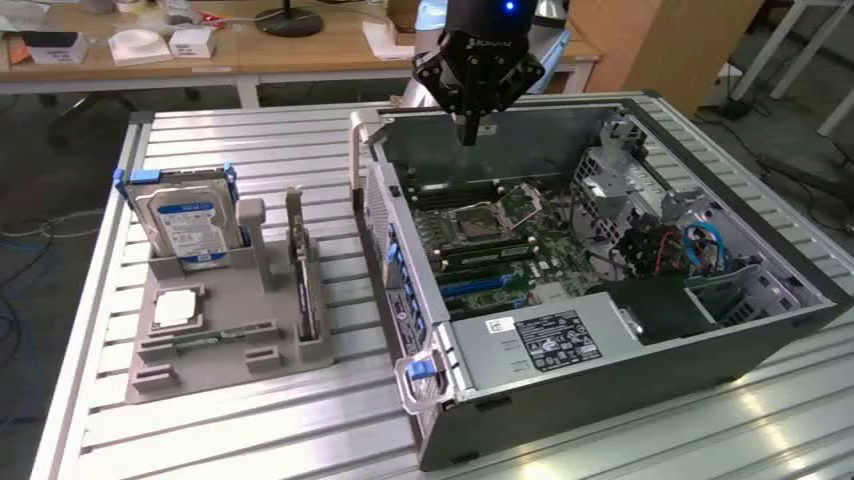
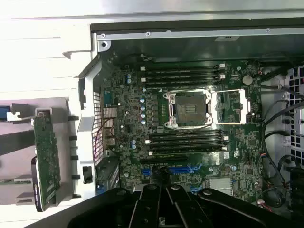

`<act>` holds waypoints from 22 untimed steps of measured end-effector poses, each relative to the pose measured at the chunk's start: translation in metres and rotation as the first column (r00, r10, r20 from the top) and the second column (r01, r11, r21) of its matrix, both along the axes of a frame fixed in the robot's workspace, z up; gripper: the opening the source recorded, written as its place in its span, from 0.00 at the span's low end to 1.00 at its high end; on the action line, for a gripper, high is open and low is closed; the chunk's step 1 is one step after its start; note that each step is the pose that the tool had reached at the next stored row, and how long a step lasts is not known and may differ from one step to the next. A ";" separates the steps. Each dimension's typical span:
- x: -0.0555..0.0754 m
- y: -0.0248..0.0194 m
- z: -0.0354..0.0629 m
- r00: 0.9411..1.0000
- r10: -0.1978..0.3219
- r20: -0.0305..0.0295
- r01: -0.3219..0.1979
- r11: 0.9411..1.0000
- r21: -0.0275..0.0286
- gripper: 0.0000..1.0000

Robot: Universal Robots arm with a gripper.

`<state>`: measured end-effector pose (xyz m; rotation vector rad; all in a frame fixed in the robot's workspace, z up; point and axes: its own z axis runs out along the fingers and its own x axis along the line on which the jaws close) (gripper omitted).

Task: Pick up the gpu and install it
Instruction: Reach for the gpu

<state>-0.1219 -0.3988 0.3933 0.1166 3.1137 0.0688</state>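
Gripper (image 1: 469, 128) looks pinched shut and empty, hanging over the far end of the open case (image 1: 641, 392). gpu (image 1: 303, 285) stands on edge in the grey holder (image 1: 200, 383), off to the exterior view's left of it and nearer the camera, long axis running alongside the case wall

Arm (image 1: 483, 20) vertical, jaws together, tips pointing down.
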 end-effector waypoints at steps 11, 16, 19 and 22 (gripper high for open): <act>-0.012 0.0000 0.0000 1.000 0.000 0.000 0.000 1.000 0.000 0.10; -0.021 0.0000 -0.0001 1.000 0.000 0.000 0.000 1.000 0.000 0.10; -0.025 0.0000 -0.0002 1.000 0.000 0.000 0.000 1.000 0.000 0.10; -0.030 0.0000 -0.0003 1.000 0.000 0.000 0.000 1.000 0.000 0.10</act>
